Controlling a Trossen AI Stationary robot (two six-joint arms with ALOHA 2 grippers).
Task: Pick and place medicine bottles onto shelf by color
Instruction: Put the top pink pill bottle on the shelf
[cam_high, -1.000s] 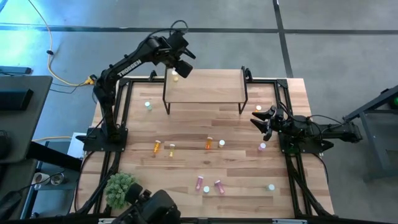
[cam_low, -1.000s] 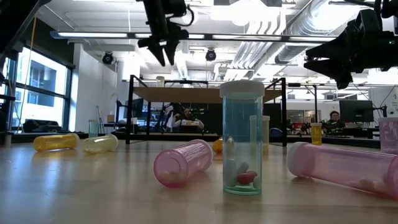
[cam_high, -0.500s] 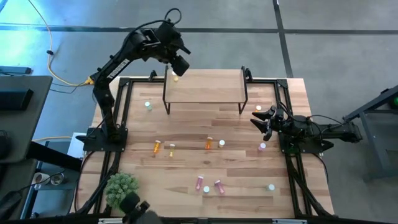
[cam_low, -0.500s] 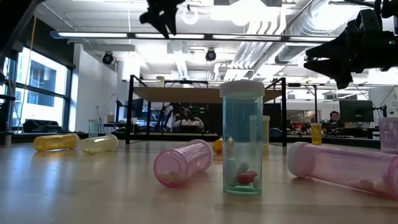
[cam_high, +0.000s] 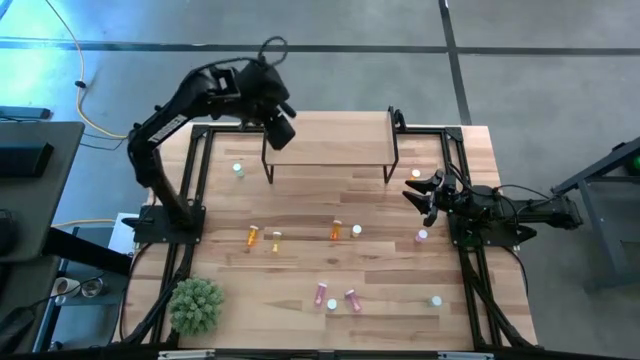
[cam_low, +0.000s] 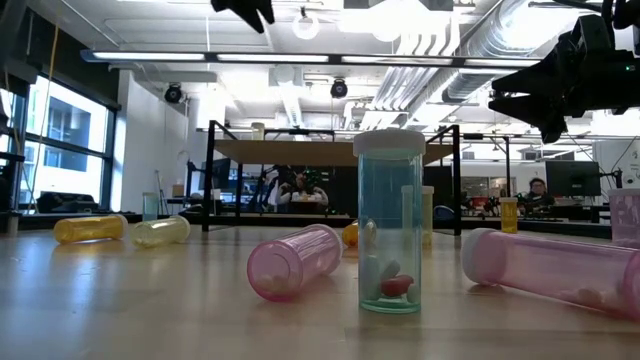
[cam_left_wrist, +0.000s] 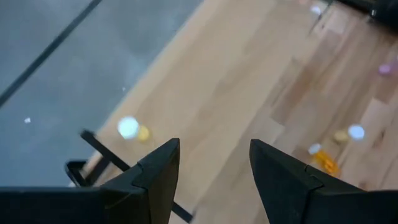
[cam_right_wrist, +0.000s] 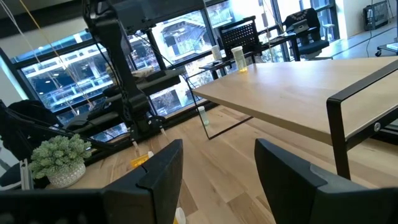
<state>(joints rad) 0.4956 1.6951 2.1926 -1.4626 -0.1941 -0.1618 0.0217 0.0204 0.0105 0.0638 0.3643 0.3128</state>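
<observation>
The shelf (cam_high: 330, 138) stands at the table's far middle on thin black legs. One yellow bottle (cam_left_wrist: 130, 129) stands upright near its far left corner, also seen as the yellow bottle (cam_right_wrist: 237, 58) in the right wrist view. My left gripper (cam_high: 280, 130) hangs high over that corner, open and empty, slanting down. Other medicine bottles are spread over the table: green ones (cam_high: 238, 170), orange ones (cam_high: 252, 236) (cam_high: 336, 230), and pink ones (cam_high: 321, 293) (cam_high: 351, 299) lying on their sides. My right gripper (cam_high: 418, 192) waits open at the table's right side, level.
A small green plant (cam_high: 195, 305) sits at the near left corner. Black frame rails (cam_high: 200, 180) run along both sides of the table. An orange bottle (cam_high: 415, 174) and a pink one (cam_high: 421, 236) stand close to my right gripper. Bare wood lies between the shelf and the bottle row.
My left gripper has risen above the shelf's far left corner, nearly leaving the top of the low view, and has drawn back a little toward the near edge while the arm swung toward the left. It has stayed open and empty.
</observation>
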